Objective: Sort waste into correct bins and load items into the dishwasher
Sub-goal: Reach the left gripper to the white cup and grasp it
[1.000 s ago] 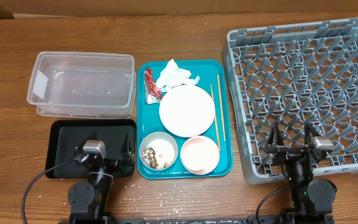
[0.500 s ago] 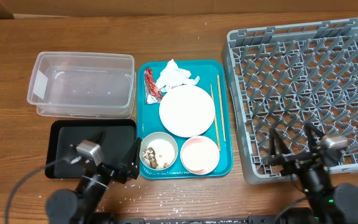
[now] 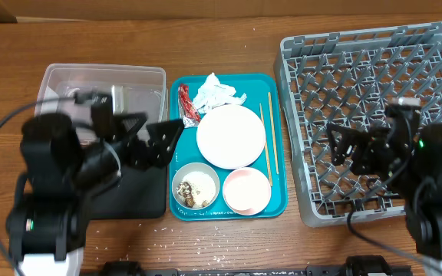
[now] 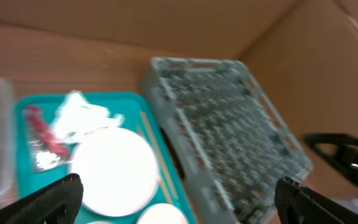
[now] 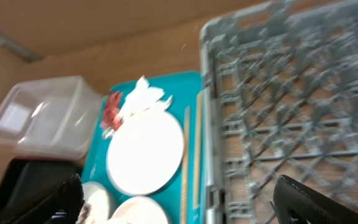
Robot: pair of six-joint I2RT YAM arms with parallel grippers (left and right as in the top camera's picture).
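Shifted up and forward since a second ago: left claw (image 3: pixel 171 142), right claw (image 3: pixel 334 146), both spread wide, empty. Rack (image 3: pixel 374 69), one, right. Bins, two, left: tub (image 3: pixel 140 83), black tray (image 3: pixel 140 201). Teal tray (image 3: pixel 253 88), centre: plate (image 3: pixel 231 136), one; bowls (image 3: pixel 246 190), two; chopsticks (image 3: pixel 267 142), two, lying front-to-back; tissue (image 3: pixel 217 93) and wrapper (image 3: pixel 186 106), one each, far end, ahead-right of the nearer left claw.

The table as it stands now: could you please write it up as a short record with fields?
Teal tray: holds crumpled tissue, red-and-silver wrapper, plate, chopsticks, cream bowl with food scraps, pink bowl
Clear tub: left of the teal tray, partly hidden by the left arm
Black tray: nearer the robot than the tub, partly hidden
Dish rack: right of the teal tray, no dishes seen in it
Left gripper: open, holding nothing
Right gripper: open, holding nothing
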